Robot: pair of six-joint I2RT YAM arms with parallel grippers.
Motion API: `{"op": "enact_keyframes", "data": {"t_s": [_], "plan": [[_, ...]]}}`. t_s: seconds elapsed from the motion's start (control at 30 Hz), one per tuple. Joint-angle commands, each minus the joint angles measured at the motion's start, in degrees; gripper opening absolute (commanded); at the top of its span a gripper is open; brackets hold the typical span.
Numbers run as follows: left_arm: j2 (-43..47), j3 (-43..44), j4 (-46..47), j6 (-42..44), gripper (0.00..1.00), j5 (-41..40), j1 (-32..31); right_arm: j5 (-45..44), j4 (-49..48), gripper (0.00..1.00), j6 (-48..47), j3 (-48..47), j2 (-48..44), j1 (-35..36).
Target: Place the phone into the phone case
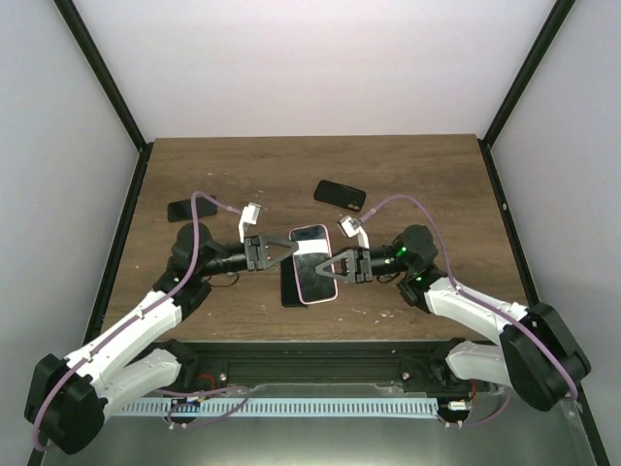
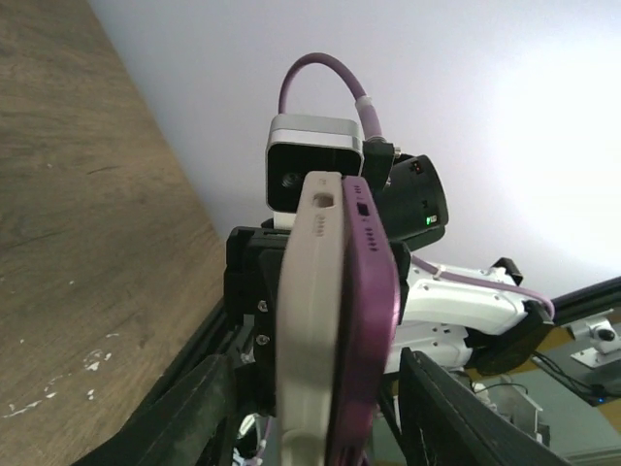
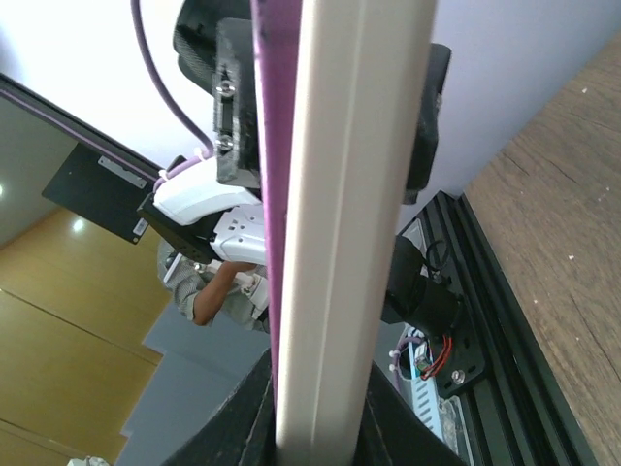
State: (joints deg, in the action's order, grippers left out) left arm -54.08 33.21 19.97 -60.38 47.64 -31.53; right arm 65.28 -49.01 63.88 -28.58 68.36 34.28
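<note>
A purple-pink phone pressed against a cream case hangs above the table's near middle, between both grippers. My right gripper (image 1: pixel 333 268) is shut on the pair from the right. In the right wrist view its fingers (image 3: pixel 238 422) clamp the cream case (image 3: pixel 354 194) and the purple phone (image 3: pixel 277 194) edge-on. My left gripper (image 1: pixel 291 249) is at the pair's left end. In the left wrist view its fingers (image 2: pixel 189 413) stand spread on either side of the phone (image 2: pixel 310 320) and case (image 2: pixel 374 320), with a gap on the case side.
A dark flat slab (image 1: pixel 289 289) lies on the table under the held phone. A black phone (image 1: pixel 340 194) lies at the back middle, and another black one (image 1: pixel 181 210) at the left. The black frame rail (image 1: pixel 320 354) runs along the near edge.
</note>
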Motion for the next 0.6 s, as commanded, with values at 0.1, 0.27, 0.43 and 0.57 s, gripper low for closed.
{"op": "enact_keyframes", "data": {"t_s": [0.1,0.27,0.43,0.57], "plan": [[1.16,-3.61,13.74,-8.19,0.38,1.90,-0.09,0.23,-9.74,0.15,2.75,-1.92,-1.77,0.35],[0.96,-4.13,17.70,-10.40,0.25,2.07,-0.06,1.87,-14.00,0.16,5.05,-1.13,-0.51,0.65],[0.33,-3.95,18.88,-11.23,0.45,2.81,-0.04,1.78,-16.37,0.15,6.11,-0.78,0.09,1.07],[0.47,-4.56,20.92,-12.59,0.50,2.76,-0.08,2.06,-17.03,0.15,6.43,-0.86,-0.07,1.43]]}}
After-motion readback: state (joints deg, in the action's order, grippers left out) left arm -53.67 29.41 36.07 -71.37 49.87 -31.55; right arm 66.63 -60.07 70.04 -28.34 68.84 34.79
